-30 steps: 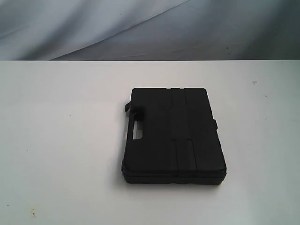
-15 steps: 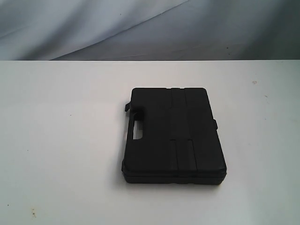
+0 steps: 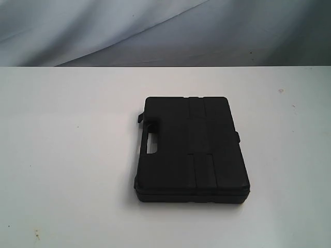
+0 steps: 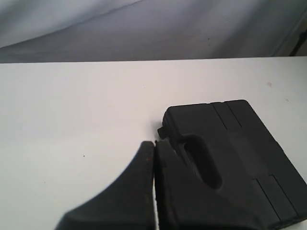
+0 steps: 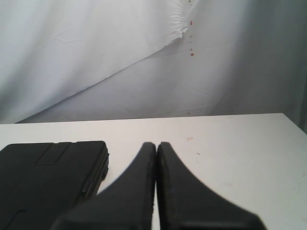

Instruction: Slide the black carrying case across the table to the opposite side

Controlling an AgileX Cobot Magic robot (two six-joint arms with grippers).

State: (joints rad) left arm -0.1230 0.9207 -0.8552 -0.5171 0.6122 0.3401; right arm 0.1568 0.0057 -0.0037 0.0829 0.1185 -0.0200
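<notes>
The black carrying case [image 3: 190, 149] lies flat on the white table [image 3: 67, 155], a little right of centre, with its handle cutout on its left edge. Neither gripper appears in the exterior view. In the left wrist view my left gripper [image 4: 154, 143] is shut with nothing in it, its tips high above the table and well away from the case [image 4: 230, 153]. In the right wrist view my right gripper [image 5: 156, 144] is also shut and empty, standing beside the case [image 5: 48, 177] on its hinge side, apart from it.
The table's far edge [image 3: 165, 67] meets a grey-white cloth backdrop [image 3: 155, 31]. Small specks mark the tabletop near the front left [image 3: 36, 235] and the right [image 3: 281, 91]. The table's right edge [image 5: 292, 122] shows in the right wrist view.
</notes>
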